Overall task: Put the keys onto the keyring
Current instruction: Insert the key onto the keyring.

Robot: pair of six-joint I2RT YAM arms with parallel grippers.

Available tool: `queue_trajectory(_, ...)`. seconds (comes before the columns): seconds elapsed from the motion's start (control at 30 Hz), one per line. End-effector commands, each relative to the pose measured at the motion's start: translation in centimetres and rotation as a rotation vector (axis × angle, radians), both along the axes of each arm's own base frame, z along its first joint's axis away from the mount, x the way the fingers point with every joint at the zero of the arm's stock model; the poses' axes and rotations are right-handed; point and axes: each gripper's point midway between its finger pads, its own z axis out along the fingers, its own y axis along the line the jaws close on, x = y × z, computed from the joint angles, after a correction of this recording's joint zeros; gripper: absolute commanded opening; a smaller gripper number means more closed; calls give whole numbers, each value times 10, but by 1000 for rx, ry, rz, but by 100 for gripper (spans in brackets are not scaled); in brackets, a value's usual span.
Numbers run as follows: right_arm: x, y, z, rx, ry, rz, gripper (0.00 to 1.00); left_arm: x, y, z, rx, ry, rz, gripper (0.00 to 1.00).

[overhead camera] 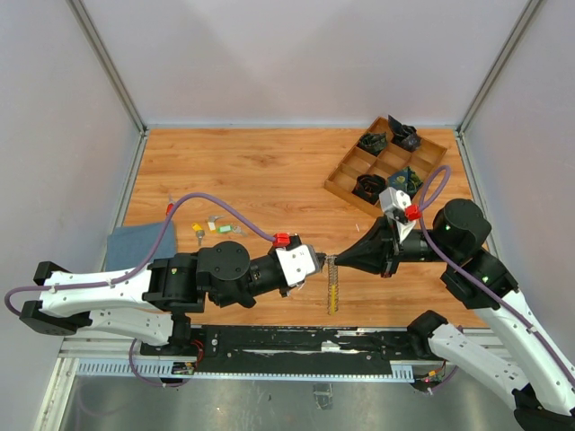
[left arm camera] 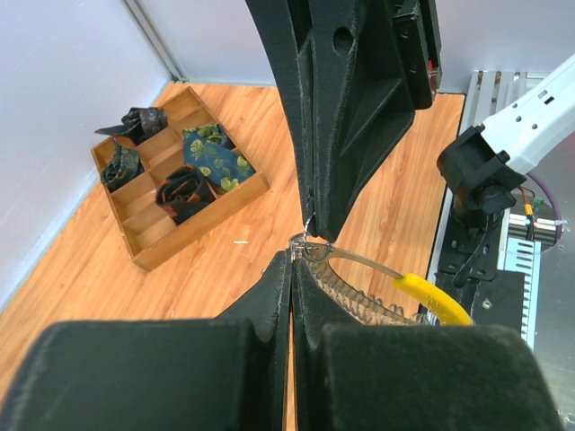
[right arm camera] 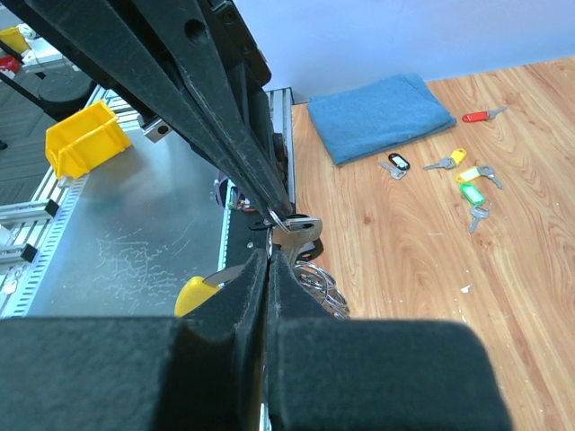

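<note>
The keyring hangs between the two grippers over the table's near edge, its yellow sleeve at the low end and small rings strung along the wire. My left gripper is shut on the wire's top end. My right gripper meets it tip to tip, also shut on that end. A plain silver key hangs right at the meeting point. Several loose keys with red, yellow, green and black heads lie on the table at the left.
A folded blue cloth lies at the left, beside the loose keys. A wooden compartment tray with dark rolled fabric stands at the back right. The metal rail runs along the near side of the table.
</note>
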Motion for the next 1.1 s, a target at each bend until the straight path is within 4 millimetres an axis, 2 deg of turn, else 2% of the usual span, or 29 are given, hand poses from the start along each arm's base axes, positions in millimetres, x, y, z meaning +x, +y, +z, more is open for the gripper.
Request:
queue_trajectory(0.0,8,-2,6,12,-25,-54,0,-3,-1,8,-25,-6,-12,0)
queue_trajectory(0.6,13,-2,9,32,-14,-81,0,-3,-7,-3,10,-3,-14,0)
queue_trajectory(1.07,27,-4,10,69,21,-189,1,0,-5,-4,5,-1,9,1)
